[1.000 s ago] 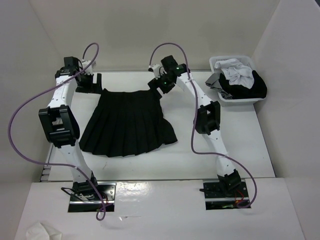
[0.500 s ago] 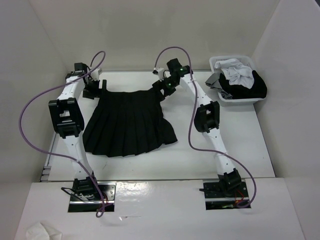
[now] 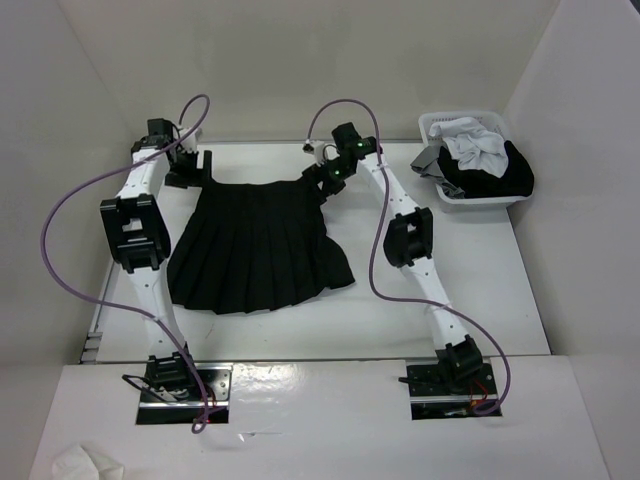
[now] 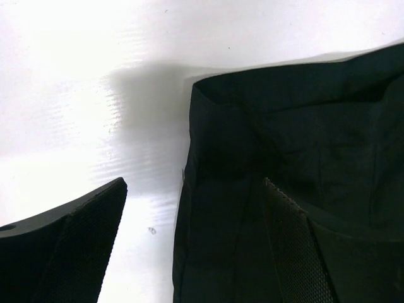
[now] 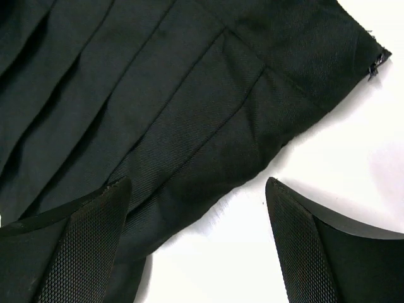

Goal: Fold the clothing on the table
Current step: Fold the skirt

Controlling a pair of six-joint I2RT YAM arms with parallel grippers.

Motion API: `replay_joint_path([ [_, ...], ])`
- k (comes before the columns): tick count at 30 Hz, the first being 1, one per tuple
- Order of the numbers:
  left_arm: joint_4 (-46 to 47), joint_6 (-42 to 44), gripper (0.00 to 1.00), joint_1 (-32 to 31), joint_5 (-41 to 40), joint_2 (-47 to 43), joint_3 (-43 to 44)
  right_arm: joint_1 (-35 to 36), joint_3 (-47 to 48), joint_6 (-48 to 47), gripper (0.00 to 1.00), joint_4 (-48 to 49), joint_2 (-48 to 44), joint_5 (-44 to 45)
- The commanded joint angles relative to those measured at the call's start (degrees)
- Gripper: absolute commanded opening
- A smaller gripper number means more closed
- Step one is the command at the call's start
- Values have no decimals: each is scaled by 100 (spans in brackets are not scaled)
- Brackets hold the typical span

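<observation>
— What is laid on the table, and how is it pointed?
— The black skirt is spread flat left of centre, waistband turned to 12 o'clock, flared hem to 6, its waist-to-hem axis run between them.
— And the grippers?
— Both are seen spread wide, nothing grasped: the left gripper straddles the waistband's 9 o'clock corner, the right gripper its 3 o'clock corner.

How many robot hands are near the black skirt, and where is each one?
2. The left hand is open at the left waistband corner of the skirt; the right hand is open at the right corner. None seems hidden.
</observation>
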Motion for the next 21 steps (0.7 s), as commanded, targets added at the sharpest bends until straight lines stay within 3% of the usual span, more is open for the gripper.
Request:
replay_joint_path([
  [1, 50, -68, 92, 13, 117, 268, 256, 39, 409, 107, 90, 13, 172, -252],
  [8, 50, -68, 91, -92, 64, 532, 317, 39, 742, 405, 90, 320, 445, -305],
  [16, 103, -120, 91, -92, 248, 584, 423, 92, 1524, 1442, 93, 838, 691, 662],
  [21, 103, -120, 91, -92, 248, 532, 370, 92, 1368, 1821, 91, 1497, 577, 601],
])
